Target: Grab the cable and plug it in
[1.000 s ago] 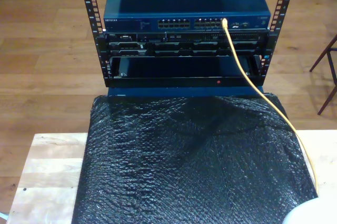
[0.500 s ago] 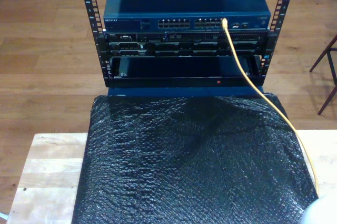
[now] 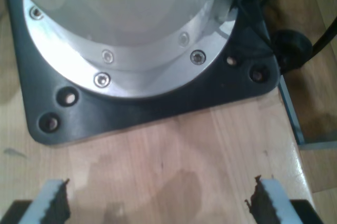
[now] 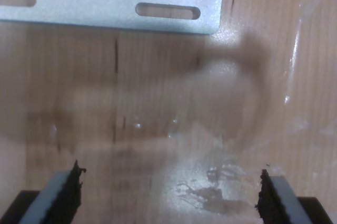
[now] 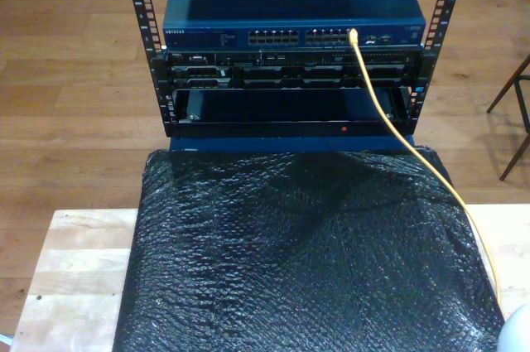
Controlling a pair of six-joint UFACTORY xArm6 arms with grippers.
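While cable [image 5: 389, 124] sits plugged into switch [image 5: 294, 37] upper centre, both grippers [image 3: 158, 203] [image 4: 168, 195] gape empty; retreat without snagging.

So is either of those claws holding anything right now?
No. My first gripper and my second gripper are both open over bare wood, holding nothing.
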